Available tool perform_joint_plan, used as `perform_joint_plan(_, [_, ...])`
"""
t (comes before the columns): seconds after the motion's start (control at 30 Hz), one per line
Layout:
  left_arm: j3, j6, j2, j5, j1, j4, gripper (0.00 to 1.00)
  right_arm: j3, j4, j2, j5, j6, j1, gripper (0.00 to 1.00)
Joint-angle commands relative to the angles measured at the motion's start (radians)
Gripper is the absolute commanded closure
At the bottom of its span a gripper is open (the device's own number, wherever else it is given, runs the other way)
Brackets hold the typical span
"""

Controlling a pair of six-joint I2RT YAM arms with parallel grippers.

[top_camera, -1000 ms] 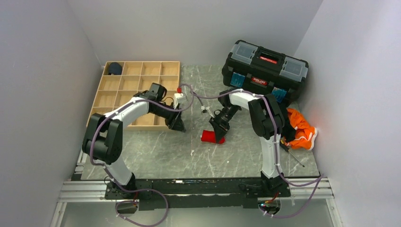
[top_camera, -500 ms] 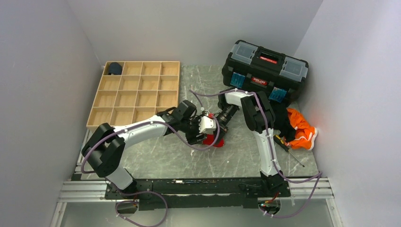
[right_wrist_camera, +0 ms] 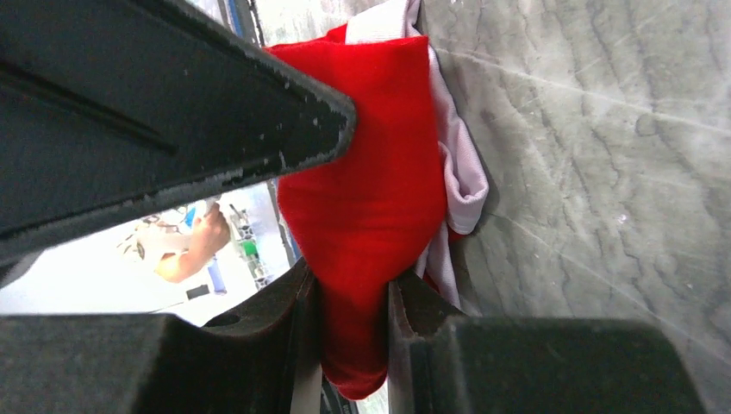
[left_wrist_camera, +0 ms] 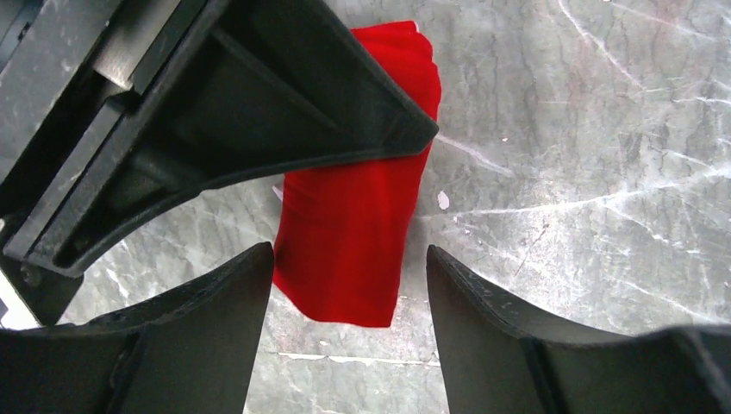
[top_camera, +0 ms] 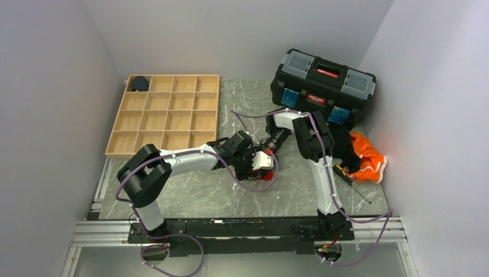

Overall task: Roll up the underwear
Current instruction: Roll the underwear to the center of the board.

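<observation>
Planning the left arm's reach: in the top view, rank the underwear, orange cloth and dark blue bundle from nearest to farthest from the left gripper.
From the left gripper:
1. underwear, right at its fingertips.
2. orange cloth, at the right.
3. dark blue bundle, in the tray, far-left corner.

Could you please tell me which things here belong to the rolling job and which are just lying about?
Part of the job: underwear; right fingers, clamped on it; left fingers, open around it.
Lying about: wooden tray; navy bundle in its far-left corner compartment; black toolbox; orange cloth.
</observation>
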Motion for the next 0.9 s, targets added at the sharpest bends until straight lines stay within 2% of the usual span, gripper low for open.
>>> perform_joint_plan(0.0, [0.036, 0.031, 0.008, -0.038, -0.03, 0.061, 0.29, 0.008, 0.058, 0.065, 0.077, -0.057, 0.008, 1.0])
perform_joint_plan(0.47, [0.054, 0.048, 0.061, -0.048, -0.07, 0.068, 0.26, 0.044, -0.035, 0.14, 0.034, -0.113, -0.003, 1.0])
perform_joint_plan(0.87, [0.085, 0.06, 0.13, -0.058, -0.086, 0.074, 0.26, 0.042, -0.036, 0.165, 0.029, -0.109, -0.012, 1.0])
